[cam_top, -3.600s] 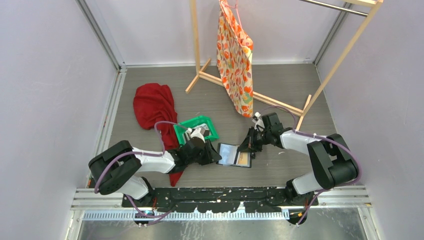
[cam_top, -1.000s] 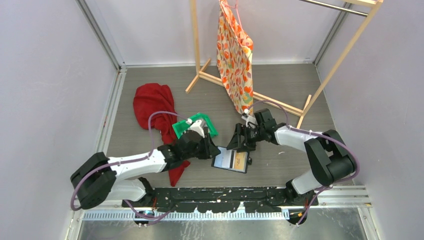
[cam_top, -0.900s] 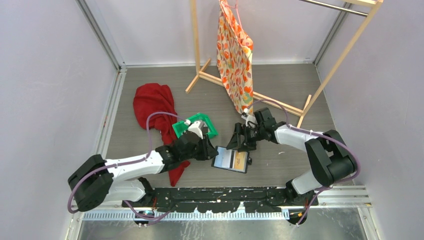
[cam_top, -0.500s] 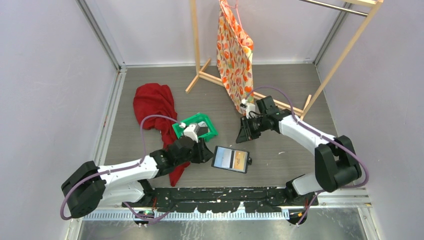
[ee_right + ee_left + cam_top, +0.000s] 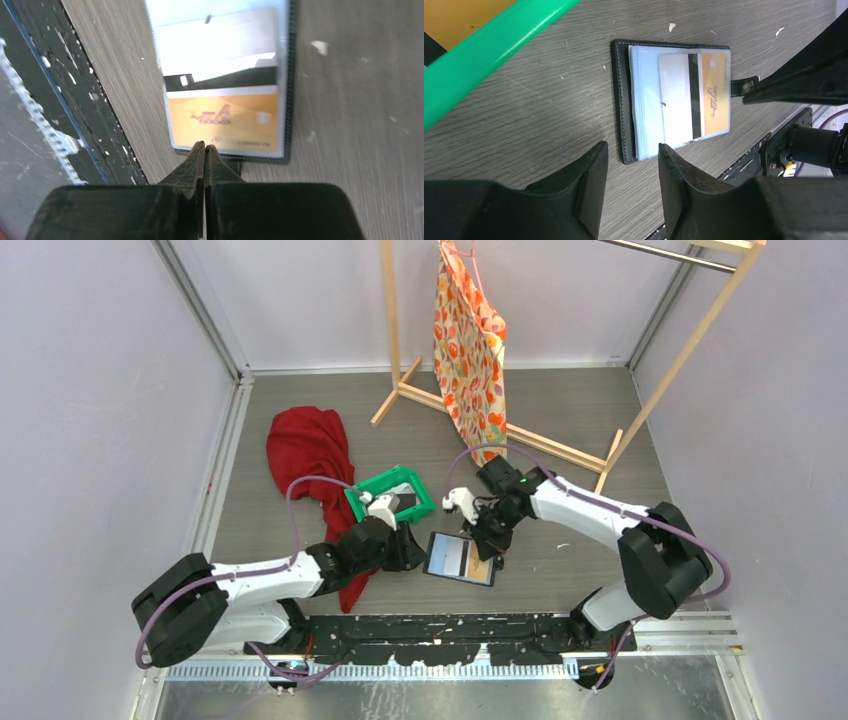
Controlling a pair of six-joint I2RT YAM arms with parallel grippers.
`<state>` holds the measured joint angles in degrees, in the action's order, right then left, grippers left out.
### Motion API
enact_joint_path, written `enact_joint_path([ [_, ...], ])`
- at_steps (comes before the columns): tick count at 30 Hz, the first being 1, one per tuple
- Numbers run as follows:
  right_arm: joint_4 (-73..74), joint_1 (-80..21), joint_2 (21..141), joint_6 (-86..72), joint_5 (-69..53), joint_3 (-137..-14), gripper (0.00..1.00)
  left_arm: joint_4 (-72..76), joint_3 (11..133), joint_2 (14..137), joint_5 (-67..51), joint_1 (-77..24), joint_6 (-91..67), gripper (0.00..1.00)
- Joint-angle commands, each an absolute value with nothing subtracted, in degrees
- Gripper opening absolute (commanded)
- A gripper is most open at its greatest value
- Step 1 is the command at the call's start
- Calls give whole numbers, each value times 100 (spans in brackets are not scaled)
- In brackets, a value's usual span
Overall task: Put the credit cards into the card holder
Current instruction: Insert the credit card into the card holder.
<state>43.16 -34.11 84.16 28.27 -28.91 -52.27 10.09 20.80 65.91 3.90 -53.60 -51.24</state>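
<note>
On the grey table point(image 5: 560, 420), the green plastic tray point(image 5: 499, 40) shows an orange-yellow surface past its rim. Near it the black card holder point(image 5: 462, 558) lies open. Its clear sleeve holds a white card point(image 5: 676, 97) with a black stripe, overlapping an orange card point(image 5: 222, 120) whose dark-red logo is unreadable. The left gripper point(image 5: 631, 170), jaws apart and empty, hovers at the holder's edge. The right gripper point(image 5: 205, 147), pinched closed, hovers near the snap tab point(image 5: 736, 86).

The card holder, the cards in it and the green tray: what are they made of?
The card holder looks like black leather or imitation, matte, with stitched edges. The orange card and white card look like smooth plastic. The green tray looks like moulded plastic, slightly shiny.
</note>
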Motion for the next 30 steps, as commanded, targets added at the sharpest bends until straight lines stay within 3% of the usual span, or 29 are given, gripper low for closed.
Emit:
enact_joint_path([
  [1,3922,-3766,8660,3355,-2496,-5242,1,1597,2005,6834,194,-5366,-5331,44],
  [16,3690,-4417,9888,2701,-1924,-6002,1,2789,2033,8128,-645,-5369,-5662,45],
  [24,3771,-4432,10296,2164,-2299,-6526,1,3140,1943,8188,-705,-5368,-5777,45],
  [30,4626,-3782,9625,2760,-3332,-6585,6,2854,1824,7700,-368,-5370,-5841,45],
])
